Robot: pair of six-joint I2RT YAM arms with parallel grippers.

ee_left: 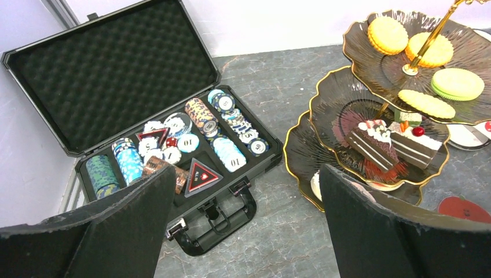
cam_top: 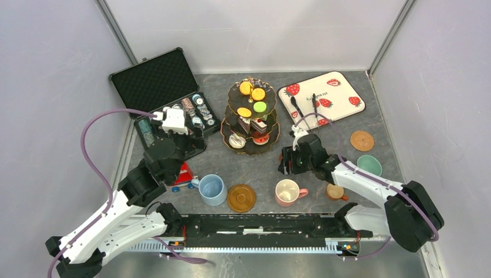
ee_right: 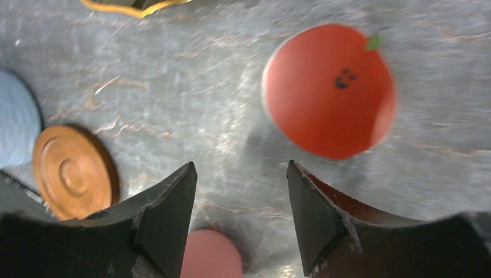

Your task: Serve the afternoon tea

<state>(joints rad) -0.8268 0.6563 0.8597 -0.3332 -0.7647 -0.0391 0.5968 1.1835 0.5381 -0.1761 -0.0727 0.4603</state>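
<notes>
The dark three-tier gold-rimmed stand (cam_top: 250,116) holds macarons (ee_left: 425,49) on its top tier and cake slices (ee_left: 394,142) on the tier below. On the table in front of it stand a blue mug (cam_top: 212,189), a pink mug (cam_top: 287,191), a small brown mug (cam_top: 334,191) and a green mug (cam_top: 369,165). A brown coaster (cam_top: 241,198) lies between the blue and pink mugs. My right gripper (ee_right: 240,174) hovers open and empty just beyond the pink mug (ee_right: 211,255), near a red apple-faced coaster (ee_right: 330,90). My left gripper (ee_left: 246,174) is wide open and empty, above the table in front of the case.
An open black case of poker chips (cam_top: 165,104) sits at the back left, its handle (ee_left: 214,217) toward me. A red toy car (cam_top: 184,175) is beside the blue mug. A strawberry mat (cam_top: 321,95) with tongs lies at the back right, and another coaster (cam_top: 362,140) sits near it.
</notes>
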